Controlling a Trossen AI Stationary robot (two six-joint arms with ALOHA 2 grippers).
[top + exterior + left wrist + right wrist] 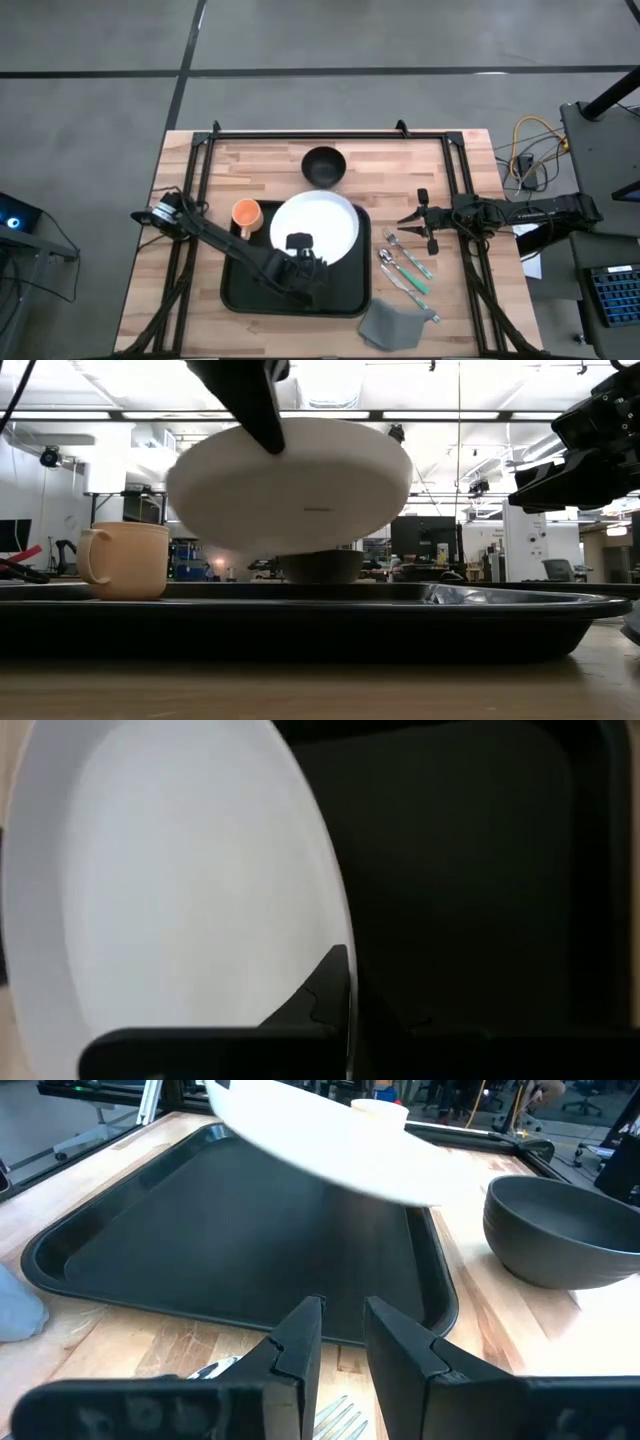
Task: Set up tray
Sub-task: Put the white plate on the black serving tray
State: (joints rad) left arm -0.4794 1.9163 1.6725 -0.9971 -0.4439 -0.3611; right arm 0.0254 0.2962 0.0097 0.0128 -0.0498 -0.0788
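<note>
Tray (250, 290) sits a bit below the middle of the high view, on the wooden table (460, 330), black with a low rim. Above it hangs a round white plate (320, 225), lifted clear of the tray floor; the low view shows it floating tilted with open air under it, and the right wrist view shows it hovering over the far end of the tray, spilling a little past the rim. The left gripper (300, 250) pinches the plate's near edge, jaws pressed together on the rim, one dark finger (330, 982) showing against the white in the left wrist view. Its arm comes in from the left side of the frame, running diagonally over the tray.

An orange mug (246, 214) stands upright in the tray's upper left corner, handle pointing to the frame's bottom. A black bowl (324, 165) sits on the table just above the plate, off the tray.

To the right of the tray lie a fork (410, 255) and a spoon (400, 272) with green handles, side by side on the wood. A grey cloth (392, 325) is crumpled by the tray's lower right corner.

The right gripper (418, 228) hangs over the table right of the cutlery, jaws slightly apart and holding nothing.
</note>
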